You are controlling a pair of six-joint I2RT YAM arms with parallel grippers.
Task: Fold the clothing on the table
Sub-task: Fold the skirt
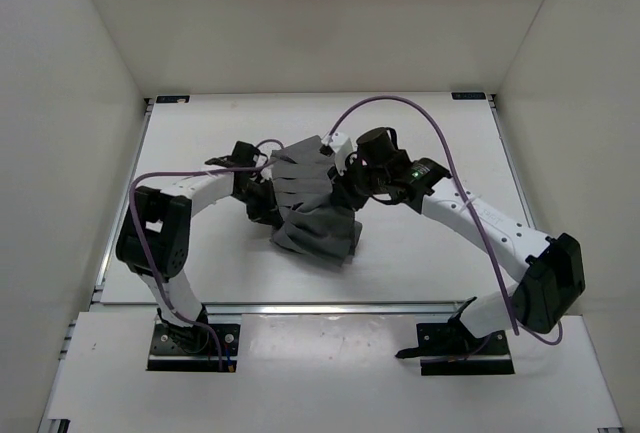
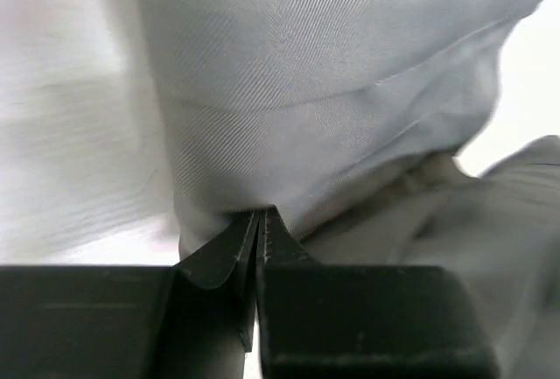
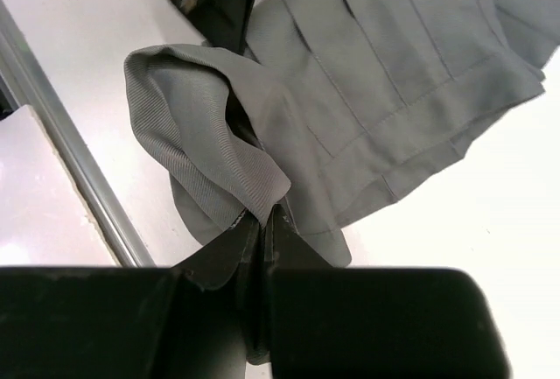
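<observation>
The clothing (image 1: 312,211) sits about mid-tabletop (image 1: 430,143). Its pleated end fans out toward 12 o'clock, while the end toward 6 o'clock is gathered in a bunched, doubled lump; how much of it is off the surface I cannot tell. The left claw (image 2: 261,218) is clamped on a thin pinch of cloth at the 9 o'clock edge, tips together with fabric spreading away from them. The right claw (image 3: 262,221) is likewise clamped on a rolled fold at the 3 o'clock edge, with the pleats lying beyond it. The step in hand looks like carrying a held edge over to make a fold, and probably an early one, since no clean crease shows. To do it well, I would move both claws together at one height and pace, so the cloth between them is lightly stretched and neither sags nor twists. The right grip holds a curled wad, so that side may land lumpy unless it is first drawn outward toward 3 o'clock. Set the edge down squarely on the pleats, and only then let go. Both pinches look shallow, so a sharp tug could slip the fabric.
</observation>
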